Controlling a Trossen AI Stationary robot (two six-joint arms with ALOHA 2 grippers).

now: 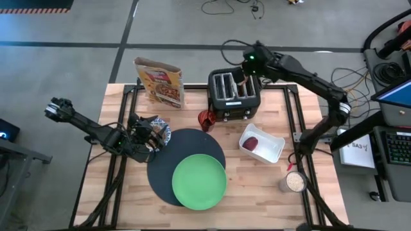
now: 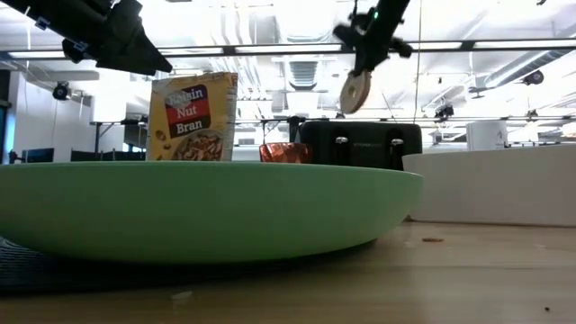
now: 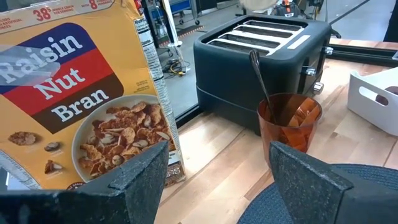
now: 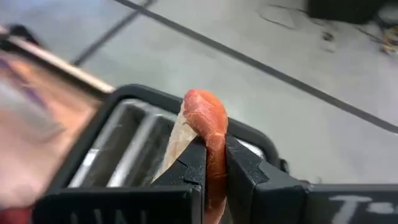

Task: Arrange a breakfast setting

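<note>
Nearest you, at the table's front edge, the lime-green round plate (image 1: 199, 181) rests on the big round black mat (image 1: 168, 154), overlapping its front right part; in the low view the plate (image 2: 202, 209) fills the foreground. Just behind the mat's left rim you have the left gripper (image 1: 149, 133) hovering with its fingers (image 3: 144, 179) spread wide and nothing between them, over the small blue-and-white patterned bowl (image 1: 162, 131), which sits beside the mat's edge. To the right of the mat lies the white rectangular tray (image 1: 262, 144) with the dark-red food lump (image 1: 251, 143) inside it, and a small jar (image 1: 294, 182) of pale grains stands near the table's right front corner. Farther back, an orange tumbler (image 3: 290, 121) holds the dark spoon (image 3: 260, 78) upright, just in front of the black four-slot toaster (image 1: 234, 94). A Raisin Nut Bran cereal box (image 1: 159, 81) stands to the toaster's left at the rear of the table. Above the toaster your right gripper (image 1: 246, 78) is clamped on the tan bagel ring (image 2: 355, 92), gripping it edge-on; in the low view the ring hangs clear above the toaster's top, and the right wrist view shows the jaws pressed against both its faces with the slots beneath.
</note>
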